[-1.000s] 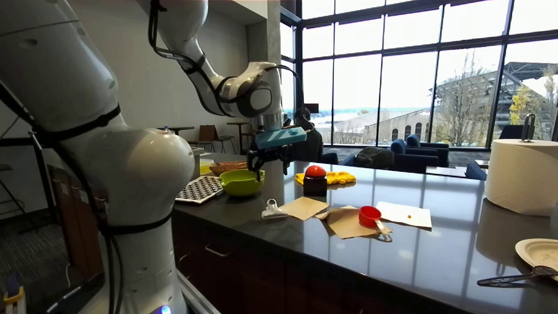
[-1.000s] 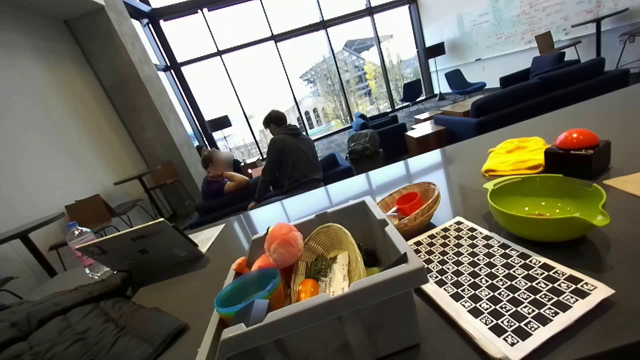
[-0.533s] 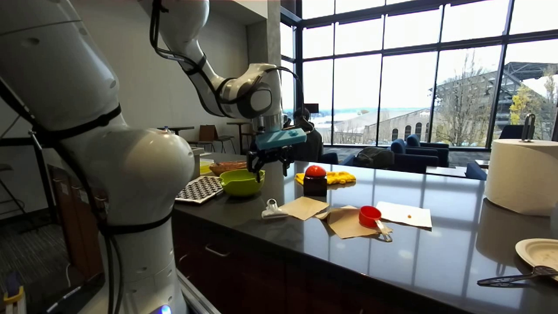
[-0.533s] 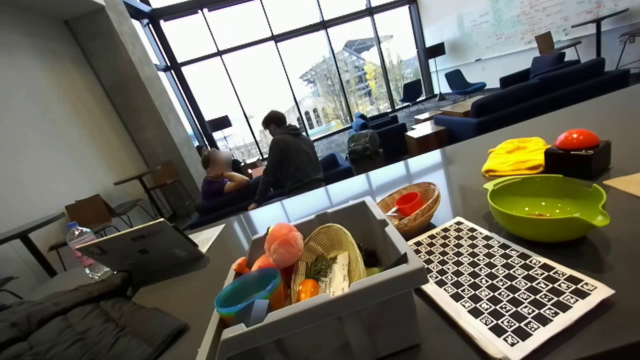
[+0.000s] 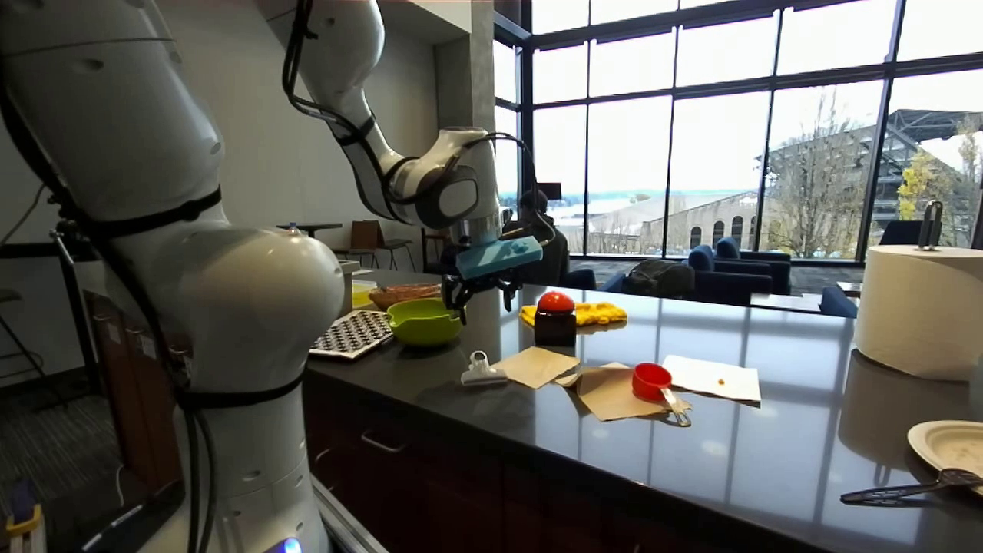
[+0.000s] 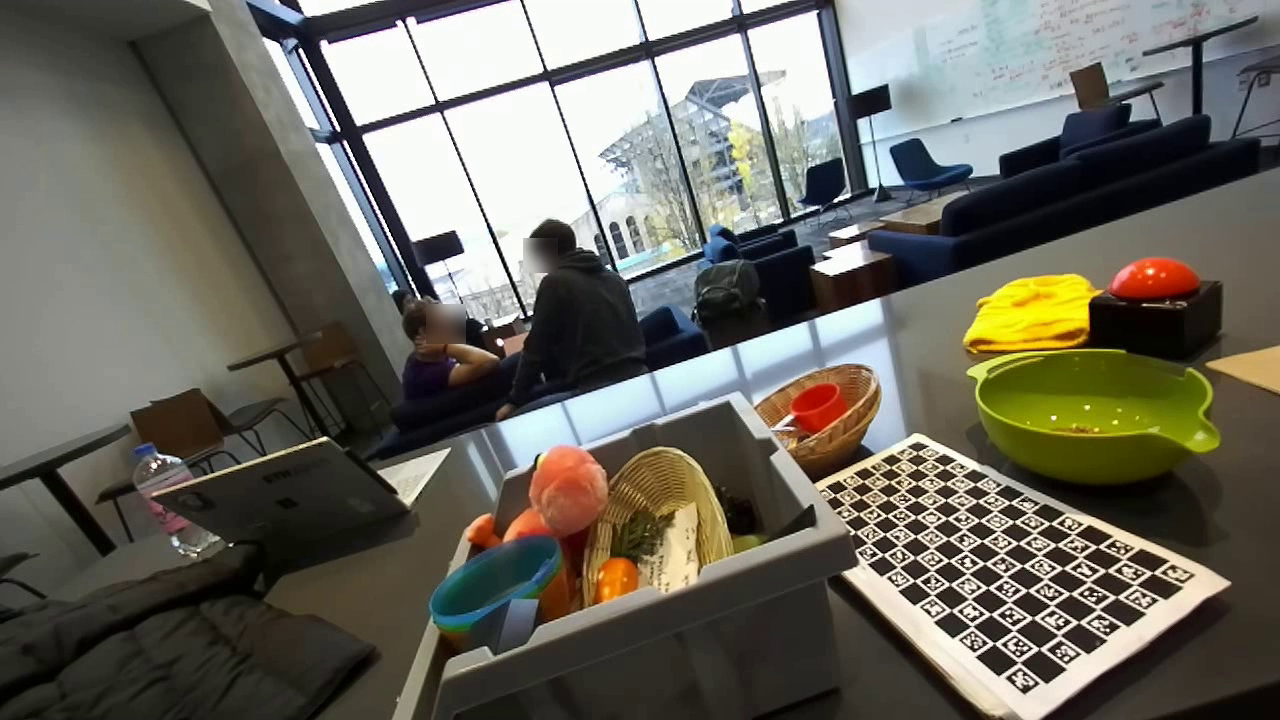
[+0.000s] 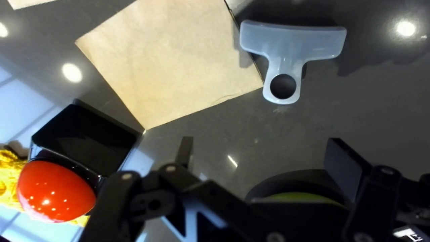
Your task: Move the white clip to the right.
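No text readable; whiteboard [image 6: 1000,65], laptop [image 6: 285,503] lettering blurred.

the clip [image 7: 288,50] looks smooth, faintly glossy plastic.

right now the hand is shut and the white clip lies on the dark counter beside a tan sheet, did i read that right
Not quite: the hand is open, not shut. The wrist view shows its fingers wide apart. The white clip does lie on the dark counter beside a tan sheet.
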Controlling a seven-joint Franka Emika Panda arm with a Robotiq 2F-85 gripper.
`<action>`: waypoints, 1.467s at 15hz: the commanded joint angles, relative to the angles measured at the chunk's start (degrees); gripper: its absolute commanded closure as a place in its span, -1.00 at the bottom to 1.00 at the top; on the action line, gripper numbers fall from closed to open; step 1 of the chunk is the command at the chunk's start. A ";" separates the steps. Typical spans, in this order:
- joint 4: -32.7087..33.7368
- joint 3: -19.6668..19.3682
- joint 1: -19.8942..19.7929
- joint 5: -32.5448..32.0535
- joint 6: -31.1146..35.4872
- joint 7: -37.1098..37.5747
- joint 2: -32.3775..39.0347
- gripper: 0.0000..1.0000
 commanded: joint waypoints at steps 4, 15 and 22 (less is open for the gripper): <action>0.07 -0.97 5.69 12.64 4.04 -7.46 5.55 -1.00; 0.06 -0.80 6.15 24.95 4.81 -18.57 12.38 -1.00; 0.15 -0.45 5.60 35.69 7.73 -28.87 16.24 -1.00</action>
